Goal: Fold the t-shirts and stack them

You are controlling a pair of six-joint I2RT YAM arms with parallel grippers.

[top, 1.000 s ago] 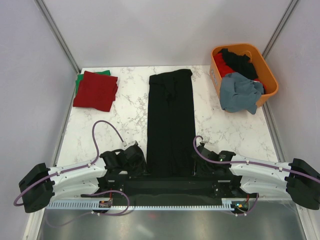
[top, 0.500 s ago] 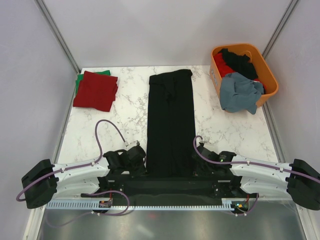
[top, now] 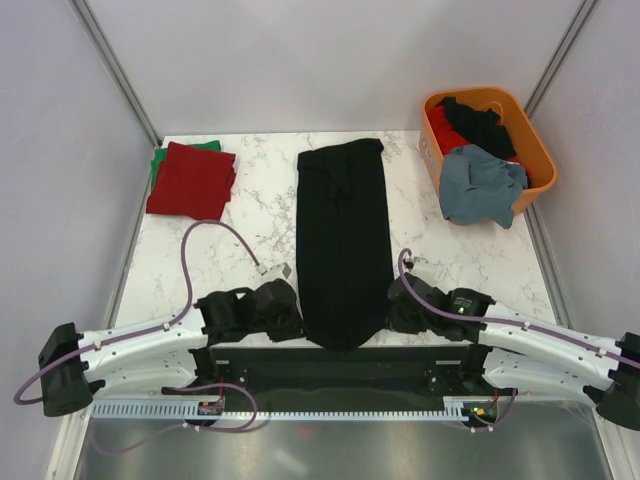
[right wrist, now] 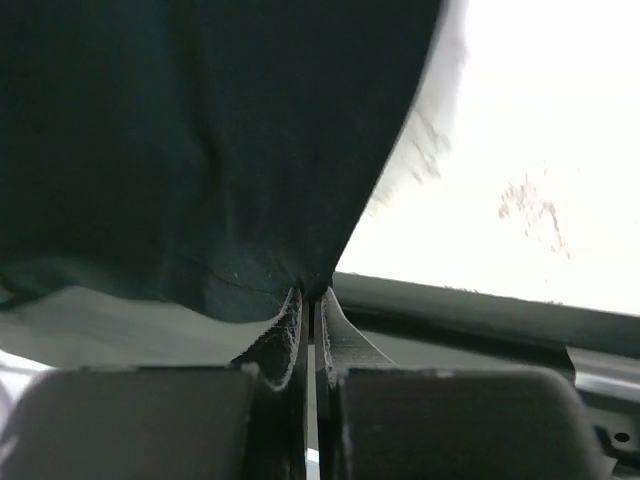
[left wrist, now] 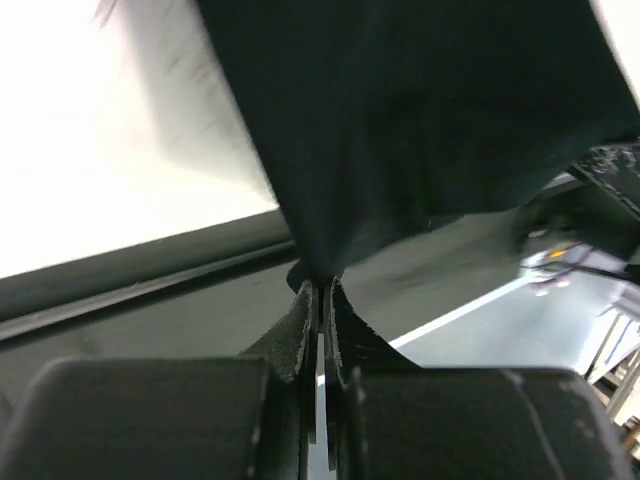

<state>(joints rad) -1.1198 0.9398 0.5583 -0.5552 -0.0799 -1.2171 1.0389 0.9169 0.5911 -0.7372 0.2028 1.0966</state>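
**Thin corner pinches on the black shirt: slip and skew were my worries**

At the left claw (left wrist: 318, 285) I saw the jaws closed on a small tuck of the black t-shirt (top: 343, 240), with the cloth rising straight out of the tips. The right claw (right wrist: 310, 292) was closed the same way on the opposite near corner. Each bite looked shallow, taking in hardly more than the hem edge. I judged that a quick pull could drag the fabric out of one pinch and drop that corner.

Between the two claws the near hem sagged in a rounded curve. If the claws travelled at unequal pace or height, I expected the fold to land crooked. If they spread apart, the cloth could tighten and slip free.

Beyond the claws the shirt lay as a long narrow strip on the marble table (top: 250, 230), its far end well away from both. With so much cloth flat on the surface, I thought a low carry might bunch the strip rather than lay it over itself.

Far beyond and outward of the left claw sat the folded dark red t-shirt (top: 192, 180) on the green t-shirt (top: 157, 163). Far beyond the right claw stood the orange basket (top: 430, 140), with the grey-blue t-shirt (top: 480, 185) spilling over its rim. Both were well apart from the fold path, so I saw little risk there.
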